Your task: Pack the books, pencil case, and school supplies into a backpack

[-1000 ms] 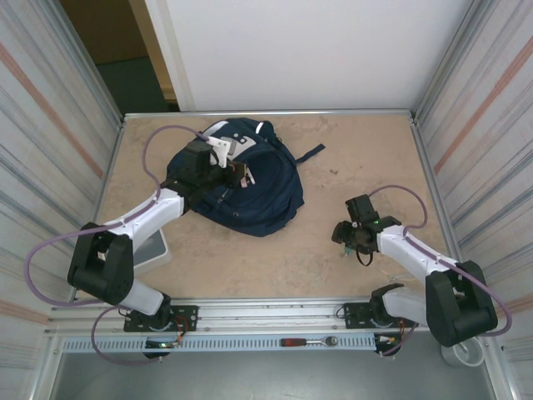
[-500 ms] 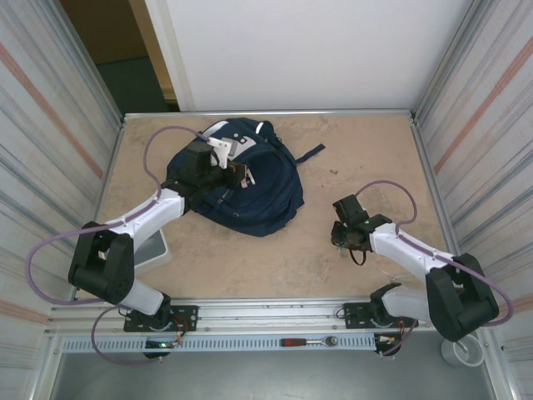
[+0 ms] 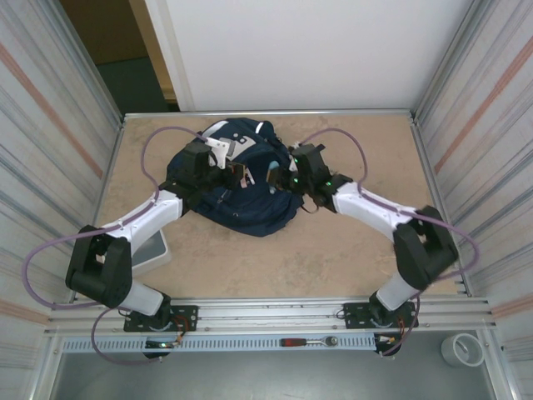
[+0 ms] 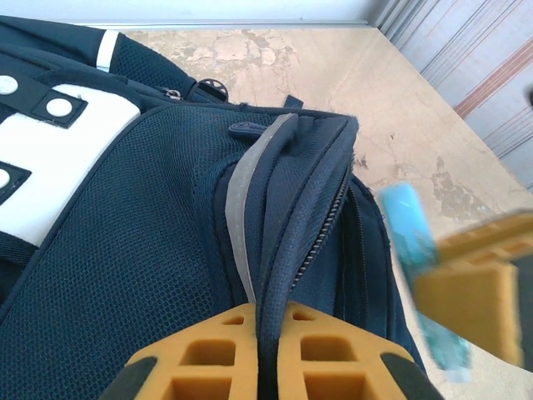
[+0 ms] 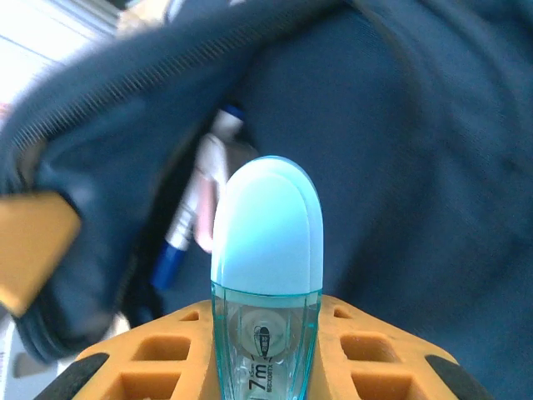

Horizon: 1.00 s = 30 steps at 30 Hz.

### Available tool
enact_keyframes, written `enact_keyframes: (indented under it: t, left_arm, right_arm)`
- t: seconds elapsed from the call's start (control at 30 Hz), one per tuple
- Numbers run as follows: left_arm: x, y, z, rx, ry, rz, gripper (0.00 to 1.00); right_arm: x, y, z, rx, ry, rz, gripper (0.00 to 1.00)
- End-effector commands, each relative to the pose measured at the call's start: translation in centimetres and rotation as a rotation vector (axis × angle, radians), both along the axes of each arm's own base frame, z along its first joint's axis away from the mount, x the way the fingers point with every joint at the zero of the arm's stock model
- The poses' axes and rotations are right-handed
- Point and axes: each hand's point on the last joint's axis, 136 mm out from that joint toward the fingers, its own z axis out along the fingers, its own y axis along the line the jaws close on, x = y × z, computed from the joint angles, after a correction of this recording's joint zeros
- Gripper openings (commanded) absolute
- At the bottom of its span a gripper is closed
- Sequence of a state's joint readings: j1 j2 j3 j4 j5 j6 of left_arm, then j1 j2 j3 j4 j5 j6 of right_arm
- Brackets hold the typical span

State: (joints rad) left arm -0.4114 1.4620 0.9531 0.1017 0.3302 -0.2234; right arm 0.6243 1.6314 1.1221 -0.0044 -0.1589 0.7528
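what changed: a second ago the right arm was out around 4 o'clock on the counter. Now it's swung across, and the right tool is right at the backpack, on its 3 o'clock side.
right tool: closed snug on the light-blue piece. The rounded cap pokes out past the fingers toward the bag's opening.
left tool: the left tool hasn't budged. It's pinched shut on the zipper edge of the backpack and holds that lip up so the mouth stays open.
backpack: lying at roughly 11 o'clock on the counter, white patches up, with the opening toward the incoming arm.
light-blue piece: in the air just beside the open zipper, touching nothing but the fingers holding it. From the left wrist it's a blurry streak at 3 o'clock.
already inside: white-and-pink pens sit in the gap under the lifted flap.
what it means: my read is the carry is basically done and this is the drop-in step for one of the last loose supplies.
next: probably nudge the cap past the zipper line, then let go.
risk: the flap sagging or the piece catching on the zipper teeth.
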Motion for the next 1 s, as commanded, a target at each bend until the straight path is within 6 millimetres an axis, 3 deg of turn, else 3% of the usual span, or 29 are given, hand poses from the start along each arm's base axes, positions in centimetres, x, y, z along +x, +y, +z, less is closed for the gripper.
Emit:
enact_keyframes:
  t: [0.0,0.1,0.2,0.27,0.4,0.57,0.73,0.83,0.97]
  left_arm:
    - [-0.2,0.0,4.1,-0.062,-0.094,-0.008,0.03]
    - [-0.3,0.1,4.1,-0.058,-0.093,-0.004,0.03]
    - [-0.3,0.2,4.1,-0.05,-0.096,0.0,0.03]
    - [-0.3,0.3,3.9,-0.043,-0.098,0.003,0.03]
    - [0.1,0.1,3.7,-0.041,-0.094,0.001,0.03]
    - [0.5,-0.3,3.0,-0.045,-0.074,-0.012,0.03]
    - [0.4,-0.7,2.2,-0.055,-0.048,-0.019,0.03]
    - [-0.2,-2.0,0.5,-0.041,-0.02,-0.049,0.04]
    - [-1.6,-5.1,-4.1,0.026,0.066,-0.125,0.13]
  right_arm:
    - [2.7,3.2,0.7,0.083,0.001,0.021,0.24]
    - [5.3,4.1,-0.4,0.084,0.021,-0.009,0.34]
    - [6.1,3.7,-0.4,0.119,0.024,-0.023,0.46]
    - [5.6,2.9,-0.2,0.105,0.009,-0.028,0.5]
    - [3.5,1.1,0.1,0.049,-0.019,-0.02,0.49]
    - [0.4,0.0,-1.0,-0.018,-0.008,0.001,0.48]
    - [-1.4,-3.4,-1.7,-0.117,-0.026,-0.042,0.51]
    - [-1.8,-5.8,-1.6,-0.162,-0.046,-0.089,0.54]
    - [-1.9,-9.0,-1.5,-0.181,-0.051,-0.162,0.57]
